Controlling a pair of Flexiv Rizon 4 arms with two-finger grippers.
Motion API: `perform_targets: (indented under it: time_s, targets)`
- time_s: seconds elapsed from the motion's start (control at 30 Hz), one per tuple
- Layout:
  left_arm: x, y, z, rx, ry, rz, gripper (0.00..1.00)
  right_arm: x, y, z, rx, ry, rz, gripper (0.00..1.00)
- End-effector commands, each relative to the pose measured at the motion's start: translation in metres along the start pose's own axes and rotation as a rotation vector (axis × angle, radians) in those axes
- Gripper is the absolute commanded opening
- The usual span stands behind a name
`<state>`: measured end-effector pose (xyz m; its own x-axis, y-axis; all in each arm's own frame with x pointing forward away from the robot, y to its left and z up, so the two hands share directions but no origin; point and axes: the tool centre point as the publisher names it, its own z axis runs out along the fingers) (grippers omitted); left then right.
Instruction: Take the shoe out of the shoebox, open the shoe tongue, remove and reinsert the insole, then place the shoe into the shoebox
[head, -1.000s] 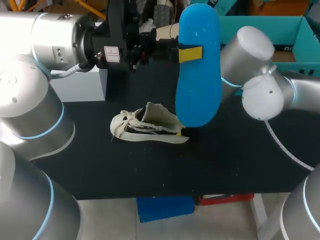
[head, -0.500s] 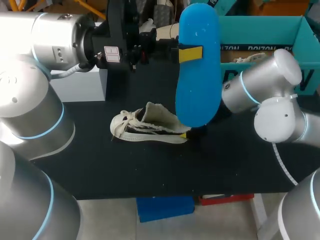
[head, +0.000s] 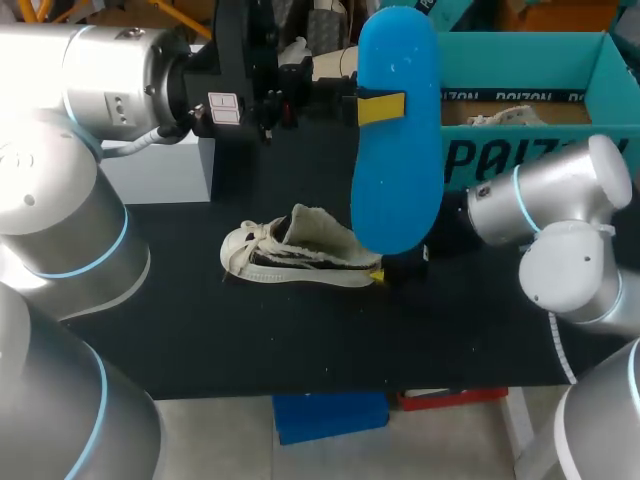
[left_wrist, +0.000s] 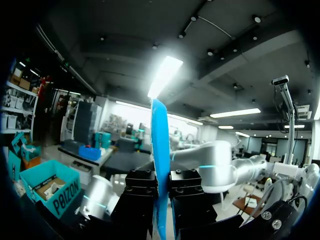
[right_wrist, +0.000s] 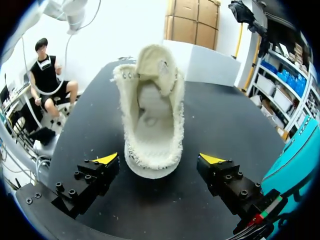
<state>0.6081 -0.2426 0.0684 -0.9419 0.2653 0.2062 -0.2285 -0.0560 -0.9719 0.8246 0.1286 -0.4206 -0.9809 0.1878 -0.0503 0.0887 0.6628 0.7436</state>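
Left hand (left_wrist: 161, 192): clenched on the bright blue foam insole (head: 397, 150), held upright above the black tabletop (head: 300, 340).
Right hand (right_wrist: 160, 159): released, fingers (right_wrist: 106, 160) flanking the heel, seemingly not touching.
Shoe: cream frayed canvas shoe (head: 290, 255) on that tabletop, heel toward 3 o'clock.
Shoebox: teal cardboard shoebox (head: 520, 60) at the shoe's 2 o'clock.
Risk: closing off-centre could spin the light shoe; the thin insole may buckle entering.

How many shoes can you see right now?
1: a cream fabric sneaker on the black table, before the right end effector. A pale item in the teal cardboard shoebox might be another.
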Motion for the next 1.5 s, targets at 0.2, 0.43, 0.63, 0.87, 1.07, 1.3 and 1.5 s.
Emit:
perform_targets:
  time_s: [0.2, 0.43, 0.63, 0.87, 1.07, 1.3, 1.5]
  targets:
    - [0.000, 0.001, 0.002, -0.001, -0.003, 0.000, 0.00, 0.002, -0.014, 0.008, -0.089, -0.019, 0.020, 1.00]
    - [0.000, 0.001, 0.002, -0.001, -0.003, 0.000, 0.00, 0.001, -0.014, 0.001, -0.058, -0.017, 0.014, 1.00]
    - [0.000, 0.001, 0.002, -0.001, -0.003, 0.000, 0.00, 0.000, -0.010, -0.019, 0.090, 0.022, 0.017, 1.00]
    - [0.000, 0.001, 0.002, -0.001, -0.003, 0.000, 0.00, -0.012, 0.010, -0.035, 0.350, 0.053, -0.013, 1.00]
    - [0.000, 0.001, 0.002, -0.001, -0.003, 0.000, 0.00, -0.021, 0.034, -0.027, 0.459, 0.066, -0.046, 1.00]
    - [0.000, 0.001, 0.002, -0.001, -0.003, 0.000, 0.00, -0.027, 0.055, -0.015, 0.618, 0.111, -0.098, 1.00]
    - [0.000, 0.001, 0.002, -0.001, -0.003, 0.000, 0.00, -0.029, 0.069, -0.007, 0.683, 0.123, -0.133, 1.00]
